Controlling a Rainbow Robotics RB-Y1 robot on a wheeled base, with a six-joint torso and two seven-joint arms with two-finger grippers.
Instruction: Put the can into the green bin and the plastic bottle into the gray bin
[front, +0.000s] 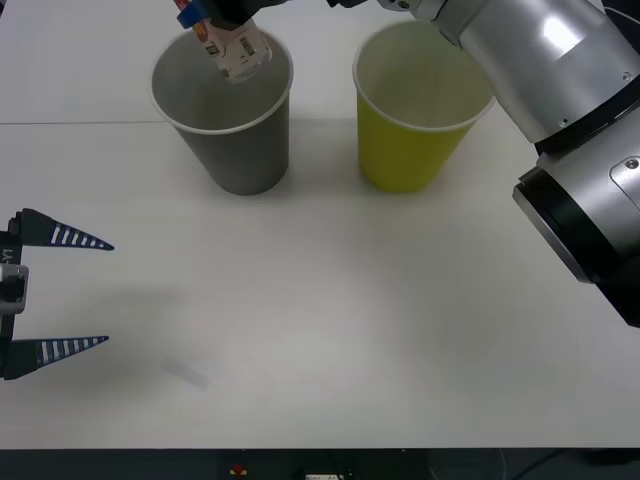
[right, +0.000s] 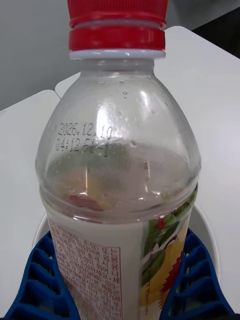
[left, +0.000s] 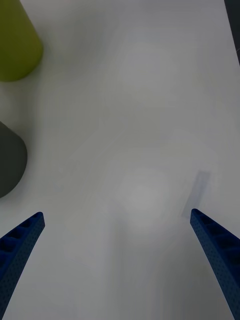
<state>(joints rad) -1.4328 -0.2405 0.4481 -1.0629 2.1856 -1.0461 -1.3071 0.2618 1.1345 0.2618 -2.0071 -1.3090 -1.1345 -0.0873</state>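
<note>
Overhead, the right gripper holds the plastic bottle tilted above the mouth of the gray bin, its jaws closed on the bottle's labelled body. From the right wrist, blue fingers press both sides of the label, red cap farthest from them. The green bin stands just beside the gray one on the white worktop. The left gripper waits at the worktop's left edge, jaws spread wide apart.

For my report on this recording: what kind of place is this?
Probably a lab or office test bench: a plain white table holding just the gray bin and green bin, with the plastic bottle held above.
</note>
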